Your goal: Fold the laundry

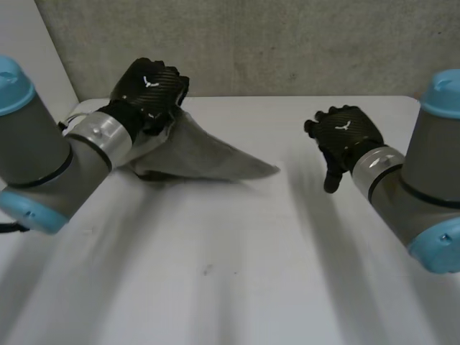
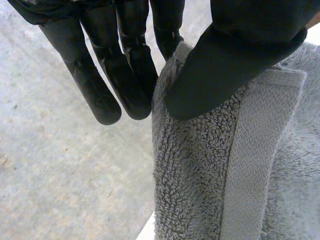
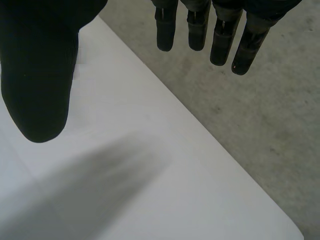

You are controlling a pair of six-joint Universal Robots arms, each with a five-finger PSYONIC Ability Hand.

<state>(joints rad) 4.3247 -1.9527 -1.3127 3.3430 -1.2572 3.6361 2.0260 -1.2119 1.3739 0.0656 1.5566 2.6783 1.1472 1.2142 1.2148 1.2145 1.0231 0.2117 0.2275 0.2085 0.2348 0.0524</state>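
A grey towel [image 1: 198,159] lies bunched at the far left of the white table [image 1: 230,273], one corner trailing out toward the middle. My left hand [image 1: 149,88] holds its raised far-left end. In the left wrist view the thumb [image 2: 235,60] presses a hemmed edge of the towel [image 2: 200,170] against the straight fingers [image 2: 125,75]. My right hand [image 1: 343,133] hovers over the far right of the table, apart from the towel. Its fingers [image 3: 220,35] are straight and spread from the thumb [image 3: 40,75], with nothing between them.
The table's far edge [image 3: 200,130] runs beneath my right hand, with grey wall [image 3: 270,115] beyond it. A grey wall [image 1: 251,43] stands behind the table.
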